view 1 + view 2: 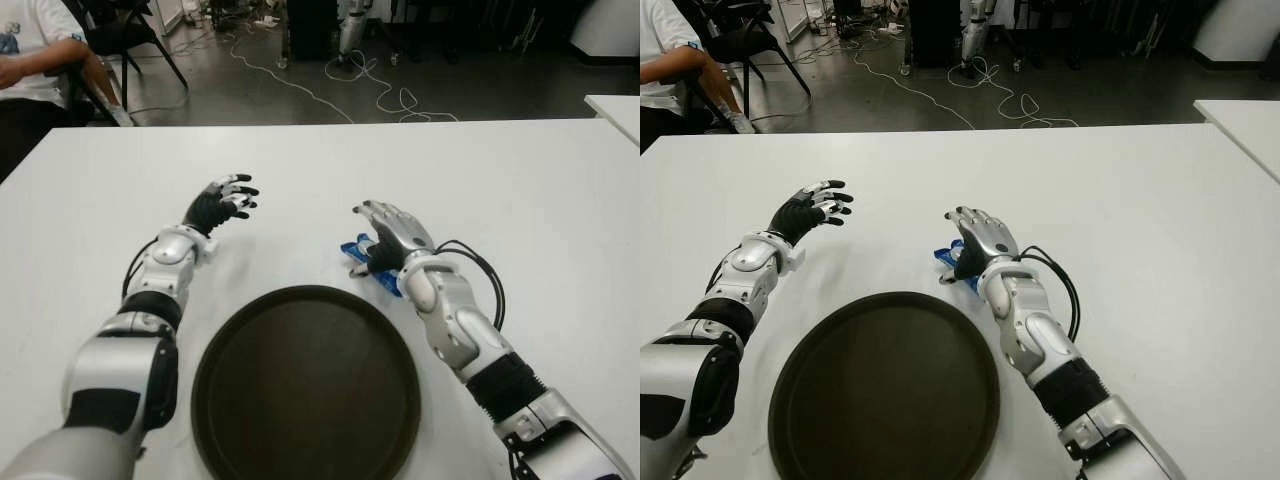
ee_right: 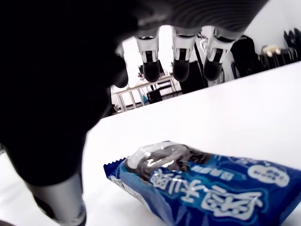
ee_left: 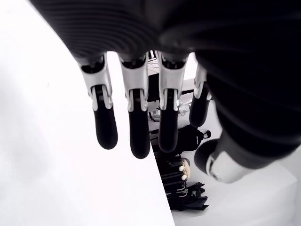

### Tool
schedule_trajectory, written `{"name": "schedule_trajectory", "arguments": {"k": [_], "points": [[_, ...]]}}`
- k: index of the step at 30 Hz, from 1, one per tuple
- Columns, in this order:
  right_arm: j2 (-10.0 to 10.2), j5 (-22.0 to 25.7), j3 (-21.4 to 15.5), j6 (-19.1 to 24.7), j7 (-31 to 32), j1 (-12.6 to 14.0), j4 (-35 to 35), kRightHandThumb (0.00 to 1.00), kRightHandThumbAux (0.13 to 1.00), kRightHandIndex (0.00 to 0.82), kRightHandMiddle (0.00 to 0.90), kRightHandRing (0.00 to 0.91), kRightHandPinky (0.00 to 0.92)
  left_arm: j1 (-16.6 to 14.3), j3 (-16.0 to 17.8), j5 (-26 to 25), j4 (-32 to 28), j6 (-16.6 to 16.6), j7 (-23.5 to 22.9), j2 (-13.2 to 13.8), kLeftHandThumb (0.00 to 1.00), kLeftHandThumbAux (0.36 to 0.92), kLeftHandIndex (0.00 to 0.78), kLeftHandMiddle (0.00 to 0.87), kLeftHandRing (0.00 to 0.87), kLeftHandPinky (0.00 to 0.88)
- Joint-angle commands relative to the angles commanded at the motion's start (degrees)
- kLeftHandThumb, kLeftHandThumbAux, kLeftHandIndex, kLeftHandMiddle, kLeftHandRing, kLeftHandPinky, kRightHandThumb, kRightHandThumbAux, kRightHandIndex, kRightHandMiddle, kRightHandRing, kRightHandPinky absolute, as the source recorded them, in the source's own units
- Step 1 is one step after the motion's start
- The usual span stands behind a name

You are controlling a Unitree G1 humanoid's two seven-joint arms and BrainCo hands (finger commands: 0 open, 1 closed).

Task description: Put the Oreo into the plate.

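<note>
A white table (image 1: 520,220) fills most of the frame. On it lie two things — a dark round plate (image 1: 306,385) at lower centre, and a blue Oreo packet (image 1: 360,250) just above its upper right rim.

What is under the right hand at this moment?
The blue Oreo packet lies on the white table beneath the open right hand, ungrasped. From the eye views the hand covers most of it.

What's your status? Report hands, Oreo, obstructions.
Right hand open over Oreo pack, not gripping. Left hand open, idle. Pack on table beside empty plate. Path clear.
</note>
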Motion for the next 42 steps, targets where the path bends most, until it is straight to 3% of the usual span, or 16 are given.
{"name": "schedule_trajectory", "arguments": {"k": [13,24,42], "points": [[0.16,1.87,-0.73,-1.2,-1.1,-0.22,0.65,0.0,0.802,0.03,0.032,0.033,0.041,-0.02,0.35,-0.26,0.09,0.21,-0.31,0.07,0.063,0.659,0.211,0.311,0.316,0.341],[-0.4,2.19,-0.54,0.44,2.85,-0.69,-0.75,0.0,0.758,0.045,0.05,0.052,0.046,-0.08,-0.06,0.2,0.06,0.34,-0.07,0.29,0.066,0.662,0.202,0.3,0.305,0.328],[-0.73,2.06,-0.63,1.11,3.22,-1.23,-0.34,0.0,0.76,0.035,0.042,0.038,0.042,-0.04,0.08,0.06,0.05,0.23,0.01,0.33,0.077,0.663,0.203,0.304,0.305,0.329]]}}
